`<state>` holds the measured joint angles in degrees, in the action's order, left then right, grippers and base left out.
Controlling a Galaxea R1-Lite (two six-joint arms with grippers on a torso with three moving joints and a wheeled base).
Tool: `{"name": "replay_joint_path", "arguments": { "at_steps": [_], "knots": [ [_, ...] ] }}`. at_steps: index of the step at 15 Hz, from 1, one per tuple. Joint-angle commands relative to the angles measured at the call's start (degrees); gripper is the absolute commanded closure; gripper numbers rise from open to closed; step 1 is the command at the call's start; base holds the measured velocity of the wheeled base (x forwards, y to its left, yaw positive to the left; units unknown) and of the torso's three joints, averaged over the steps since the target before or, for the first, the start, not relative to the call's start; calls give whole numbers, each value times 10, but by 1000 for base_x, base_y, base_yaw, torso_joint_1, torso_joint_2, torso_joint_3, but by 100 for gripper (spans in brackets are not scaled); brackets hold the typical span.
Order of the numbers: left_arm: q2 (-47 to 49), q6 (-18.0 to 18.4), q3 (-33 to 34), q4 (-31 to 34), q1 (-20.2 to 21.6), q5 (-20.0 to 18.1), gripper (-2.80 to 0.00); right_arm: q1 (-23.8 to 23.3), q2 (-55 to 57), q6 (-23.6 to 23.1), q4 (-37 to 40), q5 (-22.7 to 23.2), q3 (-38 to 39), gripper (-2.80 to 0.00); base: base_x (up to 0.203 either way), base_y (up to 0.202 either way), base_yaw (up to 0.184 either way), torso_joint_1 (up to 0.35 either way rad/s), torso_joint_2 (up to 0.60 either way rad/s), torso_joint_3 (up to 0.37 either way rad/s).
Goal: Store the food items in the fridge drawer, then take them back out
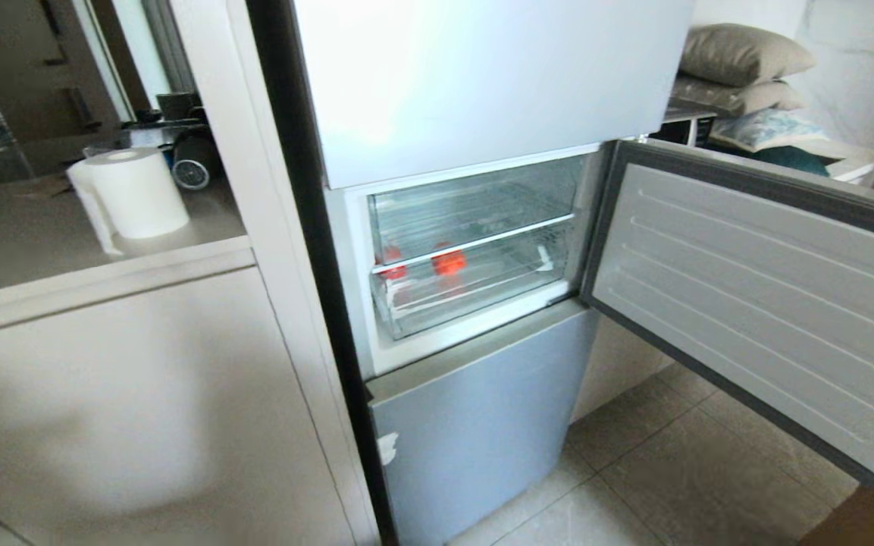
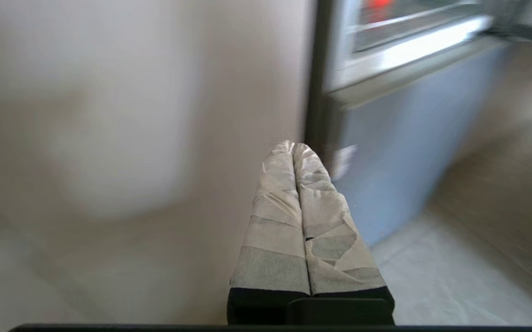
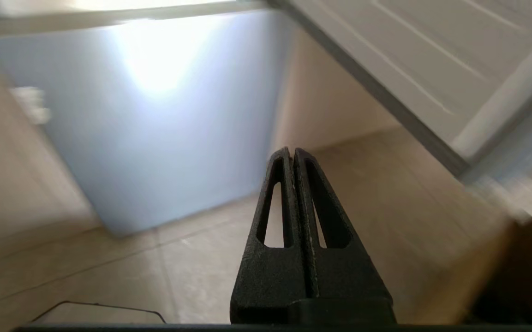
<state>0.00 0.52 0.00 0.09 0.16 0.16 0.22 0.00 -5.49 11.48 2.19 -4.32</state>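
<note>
Standing open before you, the fridge (image 1: 482, 91) shows its middle compartment, the door (image 1: 755, 303) swung out to your right. Two red fruits sit behind clear plastic in the fridge drawer (image 1: 474, 296), the lower of two bins: one fruit (image 1: 449, 262) near the middle, the other (image 1: 393, 267) toward the left end, both partly masked by the drawer's front lip. The drawer looks pushed in, so the storing half of the job appears done and the retrieval not yet begun.

Neither arm shows in the head view. Your left gripper (image 2: 293, 145) hangs low with its taped fingers pressed together, pointed at the seam between the beige cabinet (image 2: 109, 138) and the fridge's lower front; a red blur sits high above it in the left wrist view. Your right gripper (image 3: 289, 151), black fingers closed on nothing, aims at the floor (image 3: 201, 258) below the lower fridge front, beneath the open door.

From both grippers the fruit lies up and ahead. The drawer's long axis runs left to right across the opening. Which arm is nearer cannot be settled from these views, though the right one seems to hang more squarely before the fridge.
</note>
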Motion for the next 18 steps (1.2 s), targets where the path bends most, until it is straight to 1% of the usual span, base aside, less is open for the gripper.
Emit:
{"name": "replay_joint_path", "arguments": {
  "at_steps": [1, 3, 5, 9, 10, 12, 13, 14, 16, 17, 18],
  "knots": [
    [1, 0, 0, 0, 0, 0, 0, 0, 0, 0, 1, 0, -1, 0, 2, -13, 177, 2, 2, 2],
    [2, 0, 0, 0, 0, 0, 0, 0, 0, 13, 1, -2, -1, 0, 1, -7, 179, 2, -1, 1],
    [1, 0, 0, 0, 0, 0, 0, 0, 0, 31, 0, -23, -1, 0, 1, -9, 174, 3, 3, 5],
    [1, 0, 0, 0, 0, 0, 0, 0, 0, 36, 0, -25, 0, 0, 1, -9, 176, -2, 5, 1],
    [1, 0, 0, 0, 0, 0, 0, 0, 0, 36, -6, -23, 3, 0, 3, -9, 172, 2, -2, 7],
    [1, 0, 0, 0, 0, 0, 0, 0, 0, 41, -57, -24, 19, 0, 2, -7, 139, 4, 4, 4],
    [1, 0, 0, 0, 0, 0, 0, 0, 0, 47, -83, -25, 28, 0, 2, -5, 79, 2, 2, 2],
    [2, 0, 0, 0, 0, 0, 0, 0, 0, 49, -86, -25, 30, 0, 0, 0, 0, 0, 0, 0],
    [2, 0, 0, 0, 0, 0, 0, 0, 0, 29, -89, -24, 32, 0, 0, 0, 0, 0, 0, 0],
    [2, 0, 0, 0, 0, 0, 0, 0, 1, 27, -91, -22, 22, 0, 0, 0, 0, 0, 0, 0],
    [1, 0, 0, 0, 0, 0, 0, 0, 13, 32, -92, -15, -9, 0, 0, 0, 0, 0, 0, 0]
  ]
}}
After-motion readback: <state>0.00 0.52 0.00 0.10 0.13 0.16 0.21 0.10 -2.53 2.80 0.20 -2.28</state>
